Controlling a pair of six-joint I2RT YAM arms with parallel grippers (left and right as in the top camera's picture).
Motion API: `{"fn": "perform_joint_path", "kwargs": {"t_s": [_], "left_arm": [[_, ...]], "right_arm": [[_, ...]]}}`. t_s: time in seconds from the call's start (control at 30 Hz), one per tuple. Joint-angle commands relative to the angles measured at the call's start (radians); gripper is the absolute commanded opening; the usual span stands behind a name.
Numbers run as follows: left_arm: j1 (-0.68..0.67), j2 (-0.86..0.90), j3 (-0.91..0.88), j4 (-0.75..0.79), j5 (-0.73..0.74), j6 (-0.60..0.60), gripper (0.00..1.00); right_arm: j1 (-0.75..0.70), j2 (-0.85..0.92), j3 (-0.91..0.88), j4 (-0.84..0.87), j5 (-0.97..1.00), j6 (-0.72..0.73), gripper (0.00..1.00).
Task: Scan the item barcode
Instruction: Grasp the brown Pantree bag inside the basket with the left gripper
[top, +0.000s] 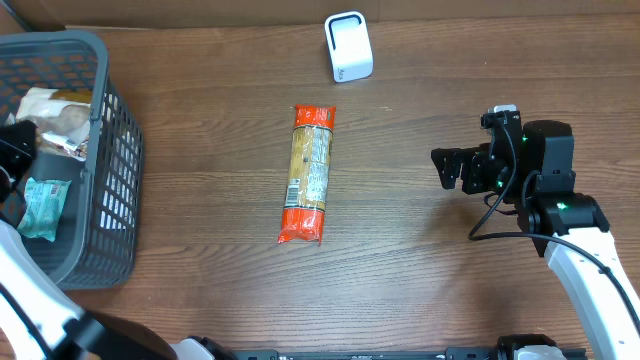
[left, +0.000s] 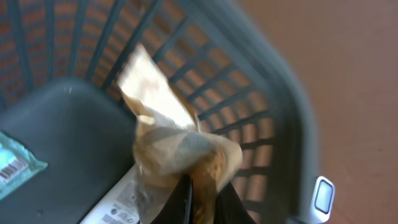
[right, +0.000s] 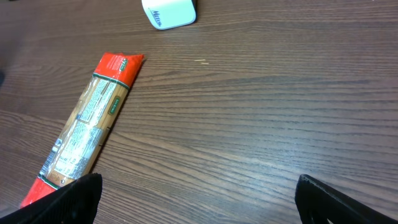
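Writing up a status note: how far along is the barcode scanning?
Done: the long red-ended pasta packet lies outside the grey plastic basket, possibly scanned. In hand: the left gripper is shut on a crinkly tan bag inside it. Left: showing it to the small white scanner.

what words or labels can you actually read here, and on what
No text reads clearly.
white scanner: dark logo, cut off and blurred.
pasta packet: label print too small to read.
teal packet: barcode, digits blurred.
crinkled bag: motion blur, no print readable.
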Motion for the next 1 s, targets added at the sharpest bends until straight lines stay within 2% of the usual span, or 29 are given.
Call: {"fn": "perform_joint_path", "kwargs": {"t_s": [0.0, 0.23, 0.37, 0.4, 0.5, 0.57, 0.73, 0.97], "left_arm": [[0.002, -0.065, 0.016, -0.013, -0.026, -0.003, 0.04], [0.002, -0.188, 0.016, -0.014, -0.057, -0.003, 0.04], [0.002, -0.23, 0.016, -0.077, -0.174, -0.002, 0.04], [0.002, -0.231, 0.016, -0.101, -0.209, -0.002, 0.12], [0.002, -0.207, 0.013, -0.2, -0.329, -0.003, 0.51], [0.002, -0.172, 0.009, -0.268, -0.38, -0.003, 0.67], [0.008, -0.041, -0.041, -0.355, -0.377, -0.06, 0.83], [0.013, 0.071, -0.259, -0.188, -0.346, -0.144, 0.93]], "right_arm": [[0.005, 0.003, 0.024, 0.006, -0.006, -0.005, 1.0], [0.005, 0.003, 0.024, 0.006, -0.006, -0.005, 1.0], [0.005, 0.003, 0.024, 0.006, -0.006, -0.005, 1.0], [0.005, 0.003, 0.024, 0.006, -0.006, -0.005, 1.0], [0.005, 0.003, 0.024, 0.006, -0.006, -0.005, 1.0], [0.005, 0.003, 0.024, 0.006, -0.006, -0.005, 1.0], [0.005, 0.003, 0.024, 0.006, -0.006, -0.005, 1.0], [0.005, 0.003, 0.024, 0.006, -0.006, -0.005, 1.0]]}}
